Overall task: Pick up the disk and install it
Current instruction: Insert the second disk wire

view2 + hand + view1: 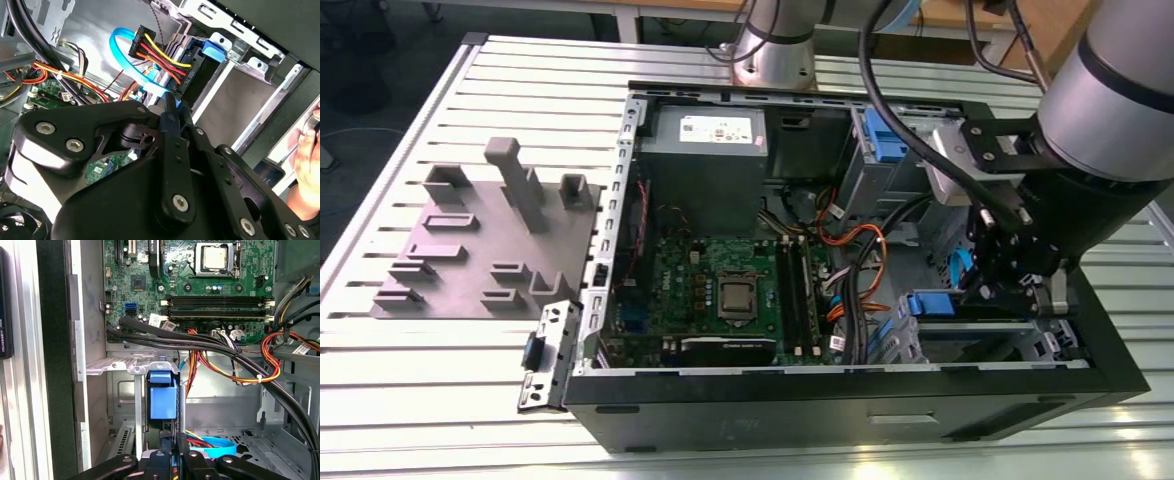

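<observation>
The end effector [171,452] reaches into the open computer case [854,420] at the drive cage, its fingers [172,117] shut against the end of the disk [163,395], not gripping it — the blue frame stands upright in the cage slot, just below the metal bracket [112,365]. At about two o'clock from the disk in the first wrist view run bundled cables [240,365]; the motherboard [200,280] lies at twelve. The case rests on a slatted worktop [454,370].

Open computer case [854,400] lying flat on the table [454,380], motherboard [720,280] in the middle. Power supply [707,140] at the far end, drive cage [987,340] on the exterior view's right with the end effector [1007,270] down inside. Moulded tray [467,250] on the exterior view's left, just beside the case.
</observation>
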`<state>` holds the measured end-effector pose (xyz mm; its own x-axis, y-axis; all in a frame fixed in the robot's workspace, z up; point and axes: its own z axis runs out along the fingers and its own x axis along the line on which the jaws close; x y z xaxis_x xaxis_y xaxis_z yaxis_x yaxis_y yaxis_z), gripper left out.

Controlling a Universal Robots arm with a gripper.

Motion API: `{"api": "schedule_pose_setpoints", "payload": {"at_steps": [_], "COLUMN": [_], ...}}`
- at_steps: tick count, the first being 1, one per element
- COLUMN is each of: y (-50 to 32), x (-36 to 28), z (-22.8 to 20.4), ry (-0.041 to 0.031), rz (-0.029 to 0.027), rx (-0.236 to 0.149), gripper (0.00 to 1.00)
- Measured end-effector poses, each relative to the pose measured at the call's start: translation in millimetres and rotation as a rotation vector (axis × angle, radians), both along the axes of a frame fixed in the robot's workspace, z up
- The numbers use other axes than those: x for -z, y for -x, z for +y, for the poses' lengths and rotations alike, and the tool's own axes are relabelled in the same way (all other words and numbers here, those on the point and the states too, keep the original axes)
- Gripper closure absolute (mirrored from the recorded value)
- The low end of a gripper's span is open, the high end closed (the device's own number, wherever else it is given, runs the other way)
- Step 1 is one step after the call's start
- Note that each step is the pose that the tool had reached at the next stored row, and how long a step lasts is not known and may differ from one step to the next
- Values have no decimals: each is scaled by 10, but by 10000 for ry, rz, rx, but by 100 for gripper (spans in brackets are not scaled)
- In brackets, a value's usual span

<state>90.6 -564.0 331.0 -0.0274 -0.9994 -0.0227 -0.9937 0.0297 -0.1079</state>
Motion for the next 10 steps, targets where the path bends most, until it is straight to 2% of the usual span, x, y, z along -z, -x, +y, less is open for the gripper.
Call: {"api": "schedule_pose_setpoints", "payload": {"at_steps": [3, 5, 10], "y": [-2, -1, 0], "x": [13, -19, -22], "z": [1, 0, 0], "ry": [-32, -10, -77], "rz": [-3, -1, -3], "rx": [0, 0, 2], "gripper": [84, 84, 84]}}
